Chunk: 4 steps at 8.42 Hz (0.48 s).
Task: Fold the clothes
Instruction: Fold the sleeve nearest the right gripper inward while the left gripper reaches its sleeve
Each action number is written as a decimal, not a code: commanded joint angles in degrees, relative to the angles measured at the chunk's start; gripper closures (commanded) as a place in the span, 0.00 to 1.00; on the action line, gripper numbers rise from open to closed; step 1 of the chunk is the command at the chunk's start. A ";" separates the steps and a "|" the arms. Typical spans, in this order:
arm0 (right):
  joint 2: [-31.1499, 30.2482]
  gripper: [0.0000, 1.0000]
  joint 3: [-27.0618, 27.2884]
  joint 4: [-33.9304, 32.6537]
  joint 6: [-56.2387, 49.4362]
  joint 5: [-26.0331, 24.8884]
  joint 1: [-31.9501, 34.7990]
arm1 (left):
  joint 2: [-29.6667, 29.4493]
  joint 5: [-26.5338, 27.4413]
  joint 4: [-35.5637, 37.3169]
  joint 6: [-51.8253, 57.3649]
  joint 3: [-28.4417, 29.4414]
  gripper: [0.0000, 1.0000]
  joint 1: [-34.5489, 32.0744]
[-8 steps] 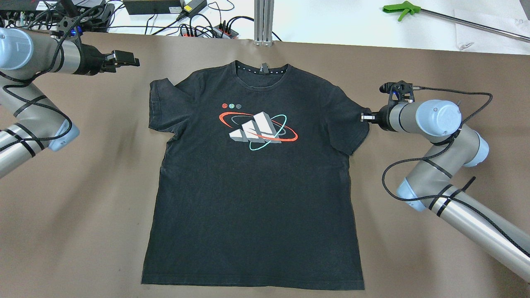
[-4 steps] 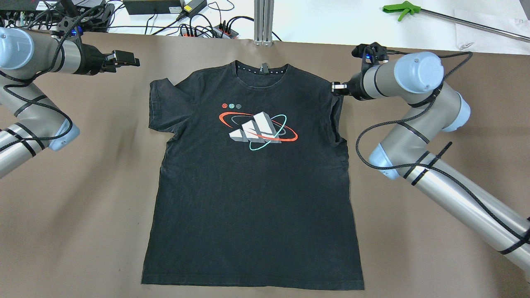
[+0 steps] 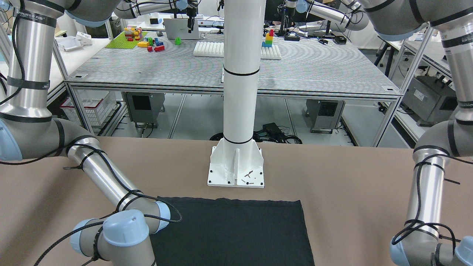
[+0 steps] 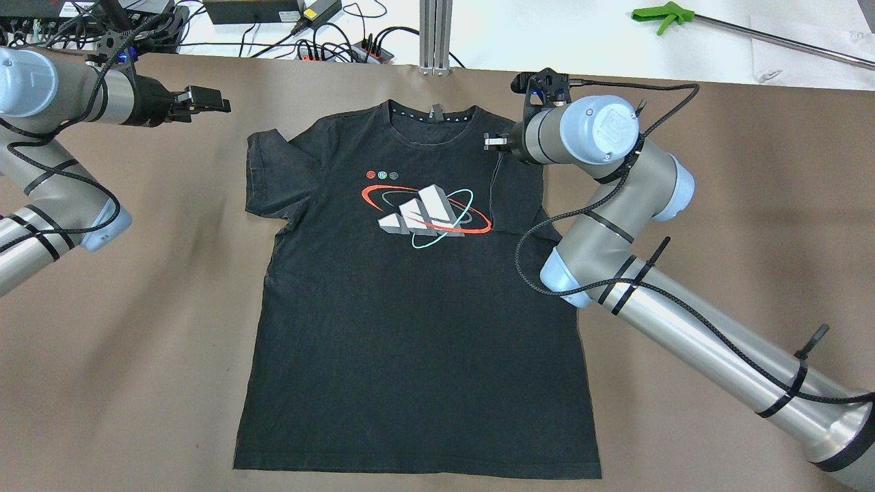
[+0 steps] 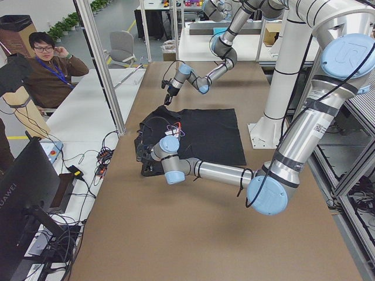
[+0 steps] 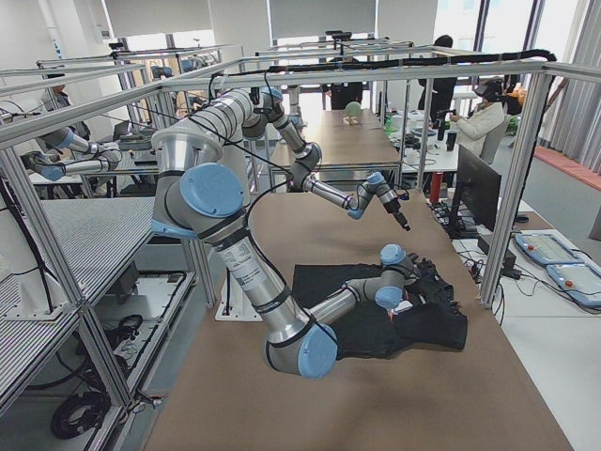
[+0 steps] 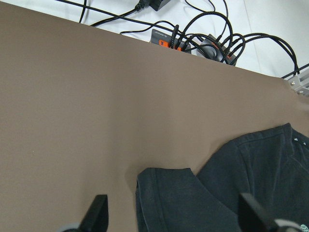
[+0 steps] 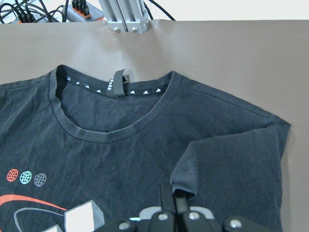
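Smack in the middle of the brown worktop (image 4: 137,342) there's a black T-shirt (image 4: 417,328) lying flat and face up. Looking down from behind the robot, the collar (image 4: 431,126) is at 12 o'clock and the hem at 6. Big print (image 4: 424,213) on the chest: white blocks with a red and a teal ring round them, plus three little dots above.

The right arm reaches in from about 4 o'clock. The right fingers (image 4: 493,141) are pressed together on the edge of the 3 o'clock sleeve (image 8: 231,159), pinching it. That sleeve is doubled inward over the chest, so its cuff sits just beside the print's end, at roughly 1 o'clock from the print. On the right wrist camera the fabric bunches into a little peak right where the fingers grab it.

The left arm is off on its own. The left fingers (image 4: 205,102) hang over bare worktop at about 10 o'clock from the shirt, spread wide, holding nothing. The 9 o'clock sleeve (image 4: 270,174) lies flat, near them but not touching. On the left wrist camera it shows between the two fingertips.

Past the 12 o'clock edge of the brown cover there's a power strip (image 7: 193,44) with a tangle of black cables, and a green-handled grabber (image 4: 660,17) at around 1 o'clock. A person (image 5: 50,76) sits off on that side too.
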 commanded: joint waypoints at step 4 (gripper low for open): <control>0.94 0.06 -0.23 0.19 1.66 -1.75 -0.88 | -0.68 -0.06 -0.10 0.13 1.37 0.05 0.04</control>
